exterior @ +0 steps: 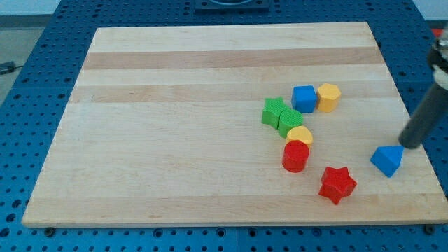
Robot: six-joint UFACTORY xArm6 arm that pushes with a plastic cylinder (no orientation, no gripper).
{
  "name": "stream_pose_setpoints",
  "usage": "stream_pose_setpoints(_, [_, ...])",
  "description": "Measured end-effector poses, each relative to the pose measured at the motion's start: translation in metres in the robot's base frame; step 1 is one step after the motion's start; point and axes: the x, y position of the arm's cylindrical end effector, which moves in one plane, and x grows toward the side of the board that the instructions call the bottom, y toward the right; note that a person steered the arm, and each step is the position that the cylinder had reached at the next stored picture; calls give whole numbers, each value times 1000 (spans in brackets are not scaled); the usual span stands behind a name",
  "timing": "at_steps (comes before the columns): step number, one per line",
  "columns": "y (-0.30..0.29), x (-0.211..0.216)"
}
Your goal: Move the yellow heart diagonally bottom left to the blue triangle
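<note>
The yellow heart (300, 134) lies in the middle-right of the wooden surface (175, 126), hemmed in: the red cylinder (295, 155) touches it from the view's bottom, and a green block (290, 120) touches it from the view's top, with the green star (274, 111) just beyond. The blue triangle (387, 160) sits well apart towards the view's right, near the surface's edge, and the red star (337, 184) lies between the two, lower down. Judged from this layout, the heart wants to end below and to the left of the triangle, close to where the red star now is, so a good push comes from the heart's upper-left side and drives it towards the view's lower right. That side is crowded by the green block, so my tip probably has to slip in carefully, or first nudge the heart out sideways, to avoid dragging the red cylinder along. The red star may also need steering round. My tip (408, 145) rests just above and right of the blue triangle, nearly touching it, far from the heart. The rod (425, 117) slants up towards the view's upper right and leaves the picture there. There is no hand on this arm, so nothing is held; the rod only pushes.
</note>
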Motion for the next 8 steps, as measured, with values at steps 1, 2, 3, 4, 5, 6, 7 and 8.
stream_pose_setpoints(1, [0, 42])
stream_pose_setpoints(2, [-25, 46])
stream_pose_setpoints(3, [-58, 45])
stream_pose_setpoints(4, [-60, 38])
stream_pose_setpoints(5, [-60, 19])
stream_pose_setpoints(6, [-62, -4])
stream_pose_setpoints(7, [-71, -27])
stream_pose_setpoints(8, [-75, -38])
